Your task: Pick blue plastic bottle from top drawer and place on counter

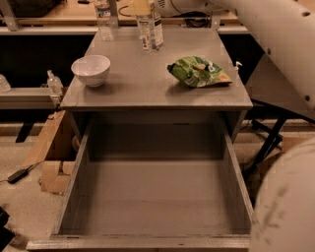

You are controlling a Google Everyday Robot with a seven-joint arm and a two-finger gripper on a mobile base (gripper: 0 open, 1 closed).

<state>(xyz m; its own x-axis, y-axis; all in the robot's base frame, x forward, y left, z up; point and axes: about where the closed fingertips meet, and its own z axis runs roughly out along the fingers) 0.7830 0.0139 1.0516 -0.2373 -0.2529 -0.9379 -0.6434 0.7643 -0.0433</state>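
Placing step | gripper (141, 7) clasps blue plastic bottle (150, 30), upright at far counter (147, 81) edge | next: let go, withdraw straight up.

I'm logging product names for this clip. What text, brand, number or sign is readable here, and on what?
Nothing can be read.
blue plastic bottle: pale label, print too blurred to read.
green snack bag: light markings, no legible word.
second clear bottle: label unreadable.
gripper, at the blue plastic bottle's top over the far edge of the counter: no marking seen.
white bowl and open drawer: no text.
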